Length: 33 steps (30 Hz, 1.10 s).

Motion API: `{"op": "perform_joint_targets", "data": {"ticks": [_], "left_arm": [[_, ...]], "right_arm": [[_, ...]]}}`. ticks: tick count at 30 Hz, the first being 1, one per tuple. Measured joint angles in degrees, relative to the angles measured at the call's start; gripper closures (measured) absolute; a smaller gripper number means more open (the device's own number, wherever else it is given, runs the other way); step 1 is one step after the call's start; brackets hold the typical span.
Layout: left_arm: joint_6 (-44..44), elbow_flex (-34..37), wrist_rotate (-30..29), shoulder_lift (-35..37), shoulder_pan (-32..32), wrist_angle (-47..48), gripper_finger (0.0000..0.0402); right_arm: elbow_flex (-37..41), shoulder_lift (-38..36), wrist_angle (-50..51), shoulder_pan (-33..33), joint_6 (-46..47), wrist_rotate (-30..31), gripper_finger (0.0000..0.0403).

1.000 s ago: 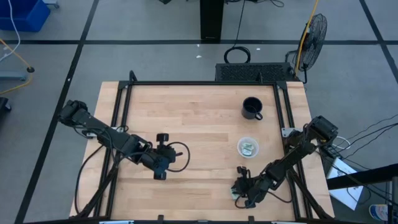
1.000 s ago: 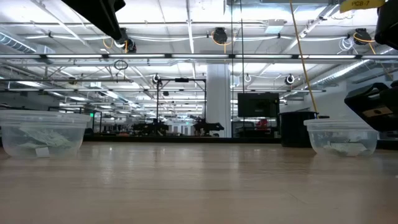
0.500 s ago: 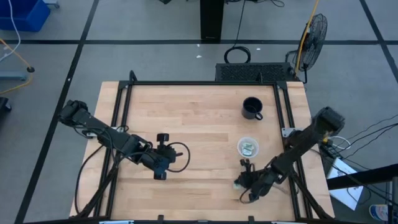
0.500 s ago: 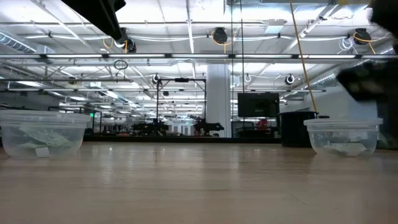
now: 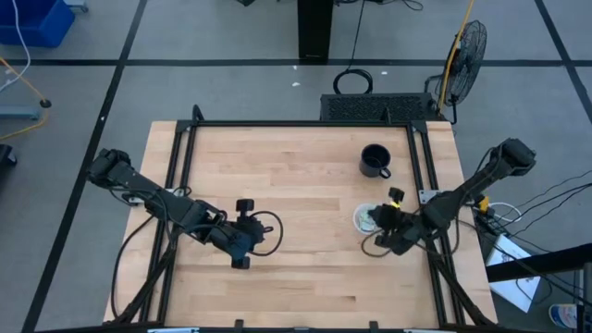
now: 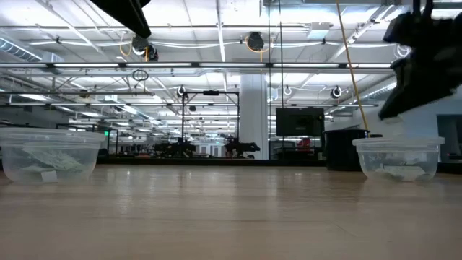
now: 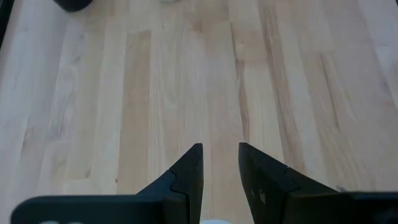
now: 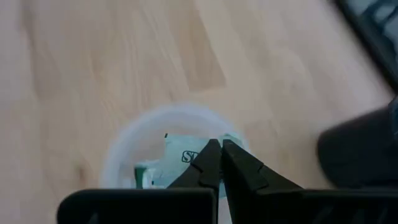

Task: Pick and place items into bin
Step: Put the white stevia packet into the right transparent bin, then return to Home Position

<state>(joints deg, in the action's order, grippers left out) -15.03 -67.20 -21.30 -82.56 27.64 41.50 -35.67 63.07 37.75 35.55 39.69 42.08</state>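
A clear cup (image 5: 367,218) (image 6: 398,159) stands on the table's right half with pale green and white packets (image 6: 395,172) lying in it. My right gripper (image 5: 382,220) (image 8: 219,148) hangs just above this cup (image 8: 124,155), pointing down, shut on one more packet. My left gripper (image 5: 242,242) (image 7: 220,152) waits over bare wood on the table's left half, open and touching nothing. My right gripper pinches a pale green and white packet (image 8: 185,154) between its two fingertips, coming from above and pointing down. The fingers cover the place of contact, so which edge they hold does not show. The packet is lifted clear, over the cup's mouth.
A black mug (image 5: 375,160) stands toward the far edge, beyond the clear cup. The low view shows a second clear cup (image 6: 49,155) with packets at its left. Black frame rails (image 5: 421,157) run along the table's sides. Bare wood lies across the middle (image 5: 305,185).
My right gripper has travelled from close to the table's near edge toward the far edge and slightly right, ending over the clear cup. Its fingers have closed.
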Motion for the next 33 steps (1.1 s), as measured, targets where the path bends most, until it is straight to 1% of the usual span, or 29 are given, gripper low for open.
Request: {"op": "perform_joint_targets", "data": {"ticks": [4, 7, 10, 13, 18, 21, 23, 26, 29, 31, 33], "left_arm": [[0.1, 0.0, -0.1, 0.0, 0.0, -0.6, 0.0293], [-0.1, 0.0, -0.6, 0.0, 0.0, -2.2, 0.0293], [-0.1, 0.0, -2.1, 0.0, 0.0, -3.7, 0.0293], [-0.1, 0.0, -3.3, 0.0, 0.0, -5.2, 0.0293], [-0.8, 0.0, -2.8, 0.0, 0.0, -5.6, 0.0293], [-2.4, 0.0, -2.8, 0.0, 0.0, -5.4, 0.0293], [-1.8, 0.0, -2.9, 0.2, -0.8, -3.8, 0.0293], [-4.3, -0.1, -4.3, 3.7, -3.2, 0.9, 0.0293], [-7.2, -0.7, -4.3, 9.8, -6.3, 4.9, 0.0293], [-6.6, -0.6, -4.4, 14.7, -8.3, 7.1, 0.0293], [-4.4, -0.7, -4.4, 20.0, -9.9, 8.3, 0.0293]], "right_arm": [[3.2, 0.0, -4.2, -2.8, -1.8, -6.4, 0.0402], [5.0, 0.0, -9.4, -4.0, -5.6, -6.6, 0.0401], [6.4, 0.0, -13.0, -4.8, -9.4, -7.7, 0.039], [7.0, 0.0, -13.8, -6.0, -9.8, -9.0, 0.0368], [7.1, 0.0, -14.2, -7.1, -9.3, -8.6, 0.0329], [7.1, -0.1, -15.2, -7.3, -9.7, -7.2, 0.0315], [7.1, -1.0, -16.4, -7.3, -13.0, -7.3, 0.0313], [6.3, -3.8, -17.3, -7.3, -19.5, -7.6, 0.0315], [3.7, -8.1, -17.4, -7.3, -26.6, -7.6, 0.032], [1.9, -11.5, -17.6, -7.2, -31.5, -7.3, 0.0323], [0.9, -15.0, -19.5, -7.2, -34.9, -5.5, 0.0327]]}}
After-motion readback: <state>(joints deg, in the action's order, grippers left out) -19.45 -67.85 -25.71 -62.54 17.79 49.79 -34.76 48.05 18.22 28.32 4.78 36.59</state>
